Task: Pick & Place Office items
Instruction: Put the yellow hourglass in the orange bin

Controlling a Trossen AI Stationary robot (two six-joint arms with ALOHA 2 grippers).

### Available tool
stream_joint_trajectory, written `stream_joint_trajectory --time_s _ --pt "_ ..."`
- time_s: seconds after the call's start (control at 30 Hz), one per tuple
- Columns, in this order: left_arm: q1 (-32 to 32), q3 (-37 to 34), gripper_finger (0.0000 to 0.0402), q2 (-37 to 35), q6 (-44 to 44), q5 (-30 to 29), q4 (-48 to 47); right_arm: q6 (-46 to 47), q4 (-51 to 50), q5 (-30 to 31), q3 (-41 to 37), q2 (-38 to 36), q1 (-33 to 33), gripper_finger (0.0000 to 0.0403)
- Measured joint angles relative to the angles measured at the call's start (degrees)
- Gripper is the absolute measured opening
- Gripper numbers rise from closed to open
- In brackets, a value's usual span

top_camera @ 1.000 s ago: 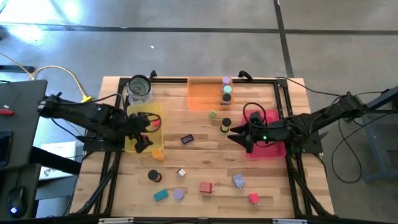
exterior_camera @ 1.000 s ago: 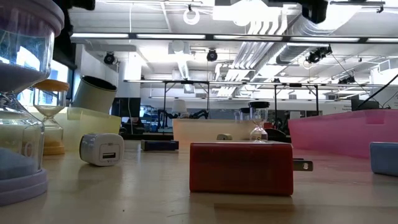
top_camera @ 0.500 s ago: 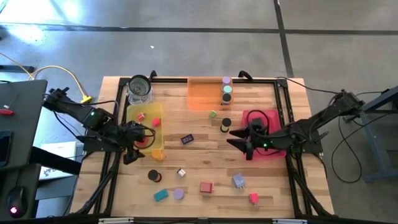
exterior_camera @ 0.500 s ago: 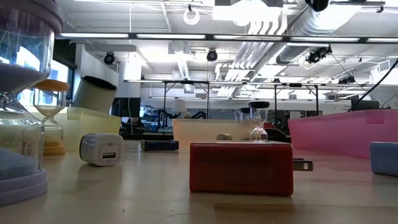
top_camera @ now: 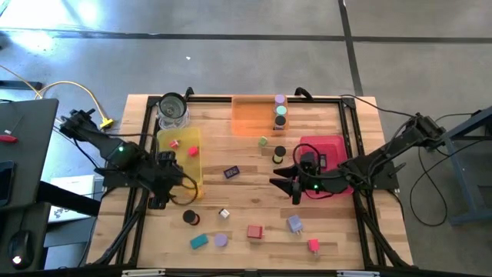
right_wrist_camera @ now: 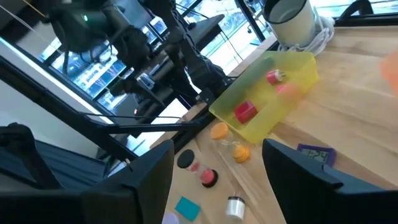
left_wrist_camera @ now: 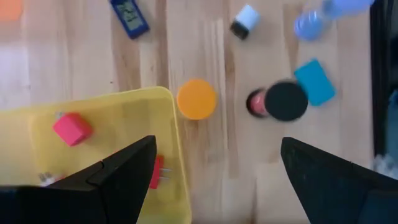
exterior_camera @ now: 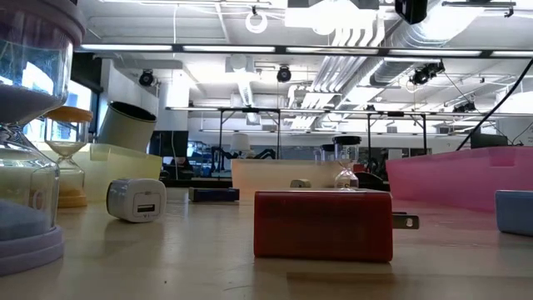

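Observation:
Office items lie loose on the wooden table: an orange cylinder [top_camera: 195, 191], a black cylinder [top_camera: 189, 218], a dark-blue block [top_camera: 231, 172], a teal block [top_camera: 199, 241] and a red block [top_camera: 254, 231]. Three red blocks [top_camera: 192, 151] lie in the yellow tray [top_camera: 178, 165]. My left gripper [top_camera: 171, 194] hangs open above the tray's near corner, pointing steeply down, with the orange cylinder [left_wrist_camera: 196, 98] below its gap [left_wrist_camera: 217, 143]. My right gripper [top_camera: 280, 182] stands open beside the pink tray [top_camera: 330, 146], pointing level toward the table's left, nothing between its fingers [right_wrist_camera: 217, 146].
An orange tray [top_camera: 254, 117] at the far edge holds cylinders [top_camera: 280, 110]. A glass jar [top_camera: 173, 109] stands at the far left. A green piece [top_camera: 263, 141] and a black cylinder [top_camera: 279, 153] lie mid-table. A lavender block [top_camera: 295, 224] and a small red piece [top_camera: 314, 245] lie near the front.
My left gripper has drawn back from over the yellow tray toward the table's near edge, rising a little and rolling about its own line, still open. My right gripper has gone from the pink tray's edge toward the table's left and near side, staying open.

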Motion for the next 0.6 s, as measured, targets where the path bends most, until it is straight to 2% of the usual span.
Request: stream_joint_trajectory --time_s 0.3,0.6 --pt "-2.5 0.0 0.0337 5.0 4.0 0.4 0.5 1.0 0.2 -0.1 0.0 0.4 0.4 0.0235" --pt "-2.5 0.0 0.0337 9.2 4.0 4.1 7.5 1.2 -2.7 -2.5 0.0 0.4 0.4 0.0235"
